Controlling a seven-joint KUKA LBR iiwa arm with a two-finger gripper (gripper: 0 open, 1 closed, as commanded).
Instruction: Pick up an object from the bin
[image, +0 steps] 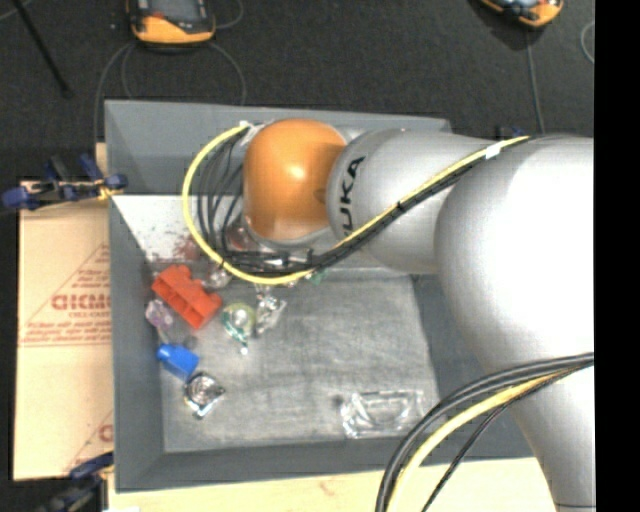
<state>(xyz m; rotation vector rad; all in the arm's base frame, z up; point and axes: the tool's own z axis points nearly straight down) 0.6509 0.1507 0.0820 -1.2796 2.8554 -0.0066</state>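
1. The end effector (266, 302) hangs low under the orange wrist cover (290, 180), toward 10 o'clock in the bin (135, 420).
2. Whether it is open or has hold of anything, I cannot tell.
3. Nearest things: a small greenish clear piece (238, 322) just at its 8 o'clock, and a red block (185, 295) at 9 o'clock.
4. Judged from this, nothing is lifted clear yet; grasp and raise remain.

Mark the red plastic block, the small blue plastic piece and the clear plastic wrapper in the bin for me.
red ridged plastic block (186, 295), camera view, on its top face.
small blue plastic piece (177, 358), camera view, on its middle.
clear crumpled plastic wrapper (380, 411), camera view, on its centre.
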